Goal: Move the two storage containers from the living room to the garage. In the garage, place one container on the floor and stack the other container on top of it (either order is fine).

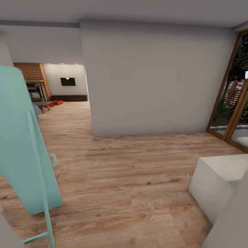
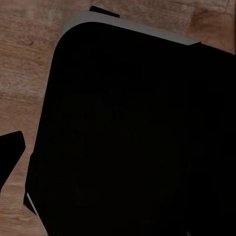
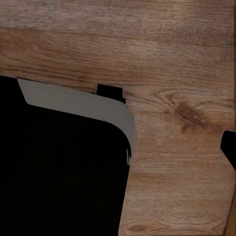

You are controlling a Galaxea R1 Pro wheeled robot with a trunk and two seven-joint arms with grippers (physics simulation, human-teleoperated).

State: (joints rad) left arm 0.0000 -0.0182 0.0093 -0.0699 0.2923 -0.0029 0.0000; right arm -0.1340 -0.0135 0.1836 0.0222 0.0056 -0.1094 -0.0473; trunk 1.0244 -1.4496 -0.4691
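Wood-plank flooring [image 1: 131, 179] is seen nearest; two storage containers [image 1: 54, 103] lie far by the fireplace [image 1: 34, 82]. Gripper states cannot be told.

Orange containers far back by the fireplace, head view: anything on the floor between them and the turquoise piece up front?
Mostly bare wood-plank floor. Near the containers, a grey table stands beside them, past the turquoise piece.

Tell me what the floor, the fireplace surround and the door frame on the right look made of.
Floor: light wood planks, matte, with visible grain, knots and board seams.
Fireplace surround: red-brown brick by its colour; too distant to make out mortar lines clearly.
Door frame: warm brown wood, smooth, around glass panes showing plants outside.
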